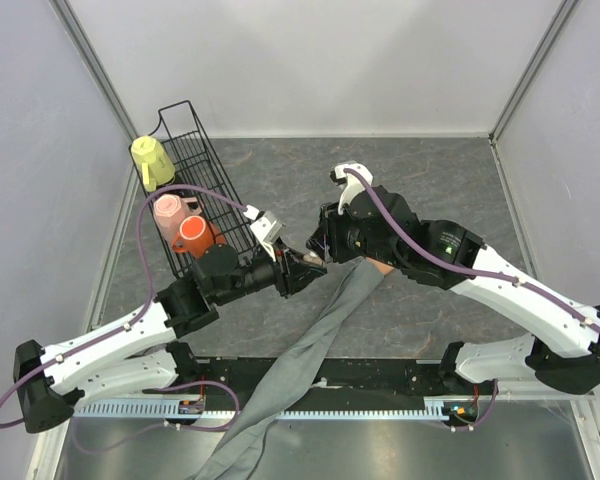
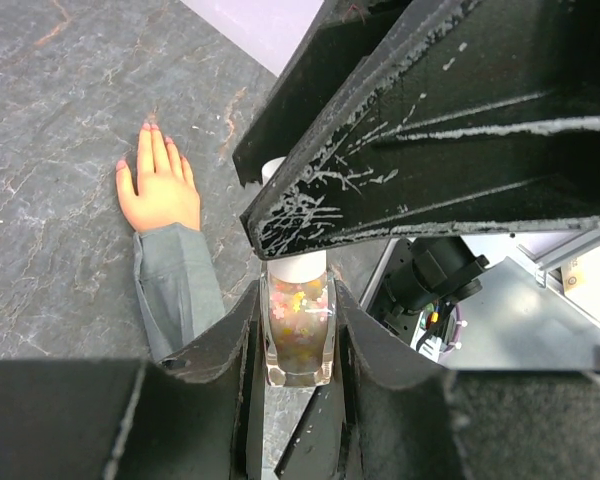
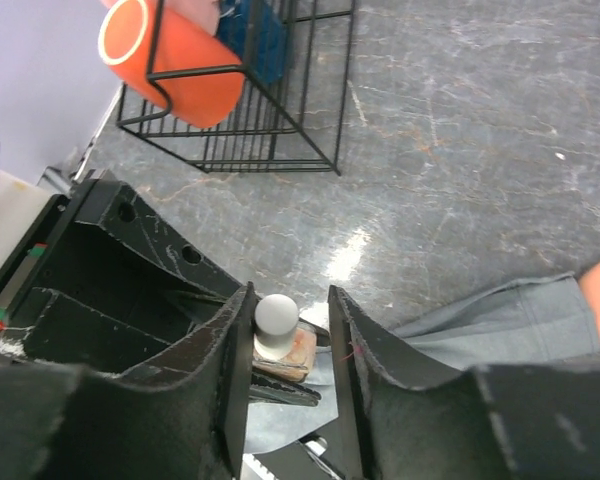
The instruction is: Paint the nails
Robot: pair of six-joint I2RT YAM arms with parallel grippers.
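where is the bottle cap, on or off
On. The cap sits on the bottle held by the left gripper; the right gripper straddles it, a gap showing beside the cap.

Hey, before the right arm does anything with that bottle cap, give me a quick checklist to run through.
1. The left pincer clamps the polish bottle: ok.
2. The right pincer straddles the cap: ok.
3. The right pincer is tight on the cap: not ok, a gap shows on one side.
4. The cap sits on the bottle: ok.
5. The mannequin hand lies flat on the table, nails facing up: ok.
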